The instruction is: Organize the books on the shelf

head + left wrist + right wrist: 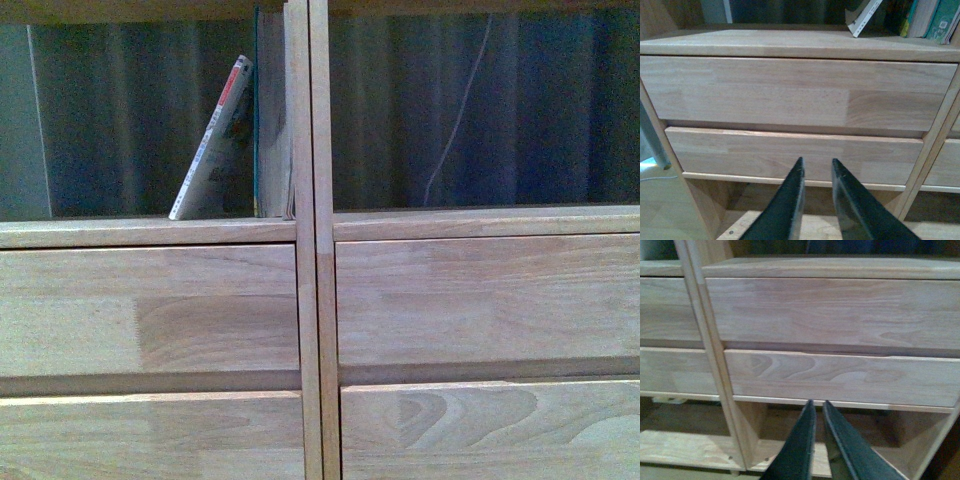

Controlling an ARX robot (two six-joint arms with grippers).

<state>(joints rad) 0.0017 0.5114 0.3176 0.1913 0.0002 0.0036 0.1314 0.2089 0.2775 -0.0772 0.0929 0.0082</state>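
Note:
The light wooden shelf [310, 300] fills the front view. In its left cubby a thin white paperback [212, 150] with a red patch on its spine leans to the right against a teal-edged book [270, 120] that stands upright beside the central upright. Both books also show in the left wrist view, the paperback [862, 17] and the teal book [942, 20]. My left gripper [817, 167] is open and empty, low in front of the left drawers. My right gripper [817, 407] is open and empty, low in front of the right drawers. Neither arm shows in the front view.
Four flat drawer fronts [150, 310] sit under the cubbies. The right cubby [480, 110] holds no books; a thin white cable [455, 120] hangs behind it. A dark curtain shows through the open back. A bottom board [685, 447] lies below the drawers.

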